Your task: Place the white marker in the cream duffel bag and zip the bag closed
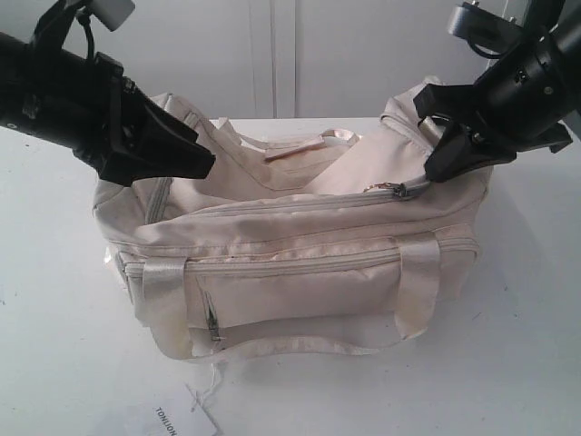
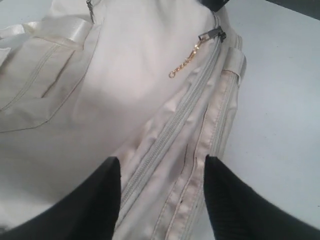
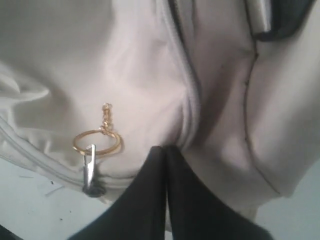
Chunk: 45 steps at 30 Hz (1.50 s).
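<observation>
Cream duffel bag point(image 1: 300, 272) sat on white table point(image 1: 526, 318), soft and sagging, with shiny straps point(image 1: 163, 282). Gold chain point(image 2: 185, 62) hung from its zipper slider point(image 2: 212, 36). Right gripper point(image 3: 166, 148) was clenched beside the slider. Left gripper point(image 2: 161, 159) was released over the bag's opposite end.

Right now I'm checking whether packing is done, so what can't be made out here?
White marker: in no view; fabric of the cream duffel bag hides its inside.
Right pincer: right wrist view, blurred; whether the shut tips pinch anything is unclear.
Paper tag: exterior view, bottom edge cuts its print.
</observation>
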### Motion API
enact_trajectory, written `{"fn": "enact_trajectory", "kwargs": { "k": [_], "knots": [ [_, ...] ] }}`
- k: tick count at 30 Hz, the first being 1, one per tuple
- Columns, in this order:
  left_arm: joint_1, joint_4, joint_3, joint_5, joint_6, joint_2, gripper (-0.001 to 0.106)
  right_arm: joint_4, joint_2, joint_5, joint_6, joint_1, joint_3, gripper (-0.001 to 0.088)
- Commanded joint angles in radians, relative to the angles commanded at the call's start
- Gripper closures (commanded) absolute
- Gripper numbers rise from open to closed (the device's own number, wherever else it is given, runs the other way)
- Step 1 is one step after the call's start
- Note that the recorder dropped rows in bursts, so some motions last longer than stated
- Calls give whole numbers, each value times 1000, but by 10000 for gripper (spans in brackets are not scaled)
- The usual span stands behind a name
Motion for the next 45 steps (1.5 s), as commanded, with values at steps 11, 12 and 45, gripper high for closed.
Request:
{"fn": "enact_trajectory", "kwargs": {
  "k": [11, 12, 45],
  "knots": [
    [-43, -4, 0, 0, 69, 0, 505, -60, -84, -63, 29, 0, -7, 868],
    [-61, -4, 0, -10, 93, 0, 505, -72, -88, -63, 44, 0, -7, 868],
    [-333, -43, -2, -359, 345, 177, 649, -85, -90, -88, -30, 101, -7, 868]
  ]
}}
